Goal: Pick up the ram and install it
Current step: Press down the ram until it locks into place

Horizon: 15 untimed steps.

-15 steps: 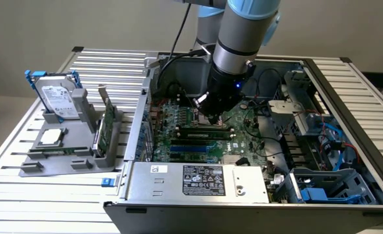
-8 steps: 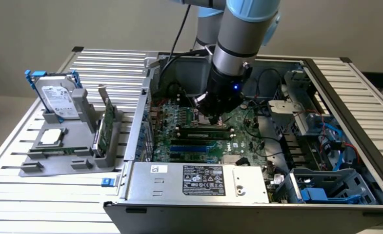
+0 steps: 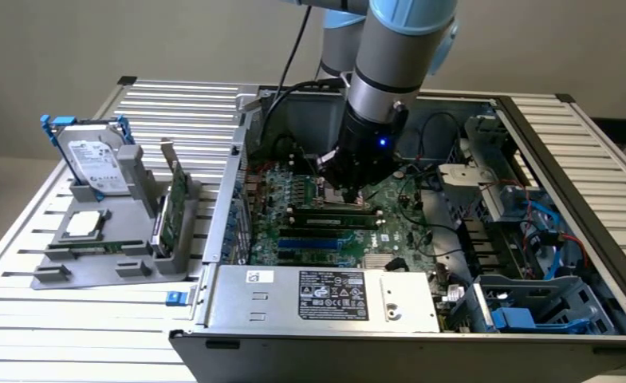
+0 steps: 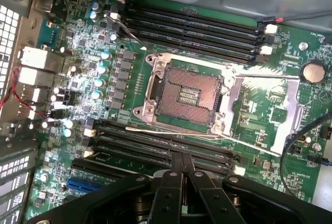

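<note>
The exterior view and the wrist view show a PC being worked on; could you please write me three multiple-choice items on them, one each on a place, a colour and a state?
1. Where is the gripper?
A. Over the slatted table outside the case
B. Inside the open computer case, just above the motherboard
C. Resting on the floor

2. What colour is the motherboard?
A. Red
B. White
C. Green

3. In what state is the CPU socket?
A. Empty, with its contacts bare
B. Covered by a fan
C. Hidden under a cloth

Answers:
1 B, since the arm reaches down into the case.
2 C, as the board is green in both views.
3 A, because the wrist view shows the bare contact grid.
</note>
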Each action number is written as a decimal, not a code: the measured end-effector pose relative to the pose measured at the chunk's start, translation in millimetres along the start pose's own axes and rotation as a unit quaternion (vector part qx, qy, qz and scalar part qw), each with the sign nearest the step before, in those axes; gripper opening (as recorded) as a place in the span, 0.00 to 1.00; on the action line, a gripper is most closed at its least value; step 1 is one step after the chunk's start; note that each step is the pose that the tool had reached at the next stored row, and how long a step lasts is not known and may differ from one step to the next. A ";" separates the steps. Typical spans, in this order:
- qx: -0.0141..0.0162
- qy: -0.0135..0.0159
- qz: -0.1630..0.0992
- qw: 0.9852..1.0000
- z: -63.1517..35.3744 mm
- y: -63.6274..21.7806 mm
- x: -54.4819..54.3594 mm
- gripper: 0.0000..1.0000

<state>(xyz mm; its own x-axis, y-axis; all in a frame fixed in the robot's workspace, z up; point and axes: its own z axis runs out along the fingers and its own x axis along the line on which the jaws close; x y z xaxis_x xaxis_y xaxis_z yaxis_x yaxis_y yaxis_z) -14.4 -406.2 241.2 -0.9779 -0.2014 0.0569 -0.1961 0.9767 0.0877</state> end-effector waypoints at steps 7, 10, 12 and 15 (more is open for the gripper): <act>0.010 0.002 0.008 1.000 -0.7 -0.2 5.6 0.11; 0.011 0.002 0.008 1.000 -1.3 -0.3 16.0 0.11; 0.012 0.002 0.008 1.000 -4.0 -3.3 18.4 0.11; 0.016 0.002 0.011 1.000 -6.5 -4.9 19.0 0.11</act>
<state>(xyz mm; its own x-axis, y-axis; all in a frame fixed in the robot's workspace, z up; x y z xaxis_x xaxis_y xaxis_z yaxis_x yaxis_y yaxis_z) -31.6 -415.4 248.3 -0.9817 -0.1795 0.0634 -0.1762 0.9828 0.0551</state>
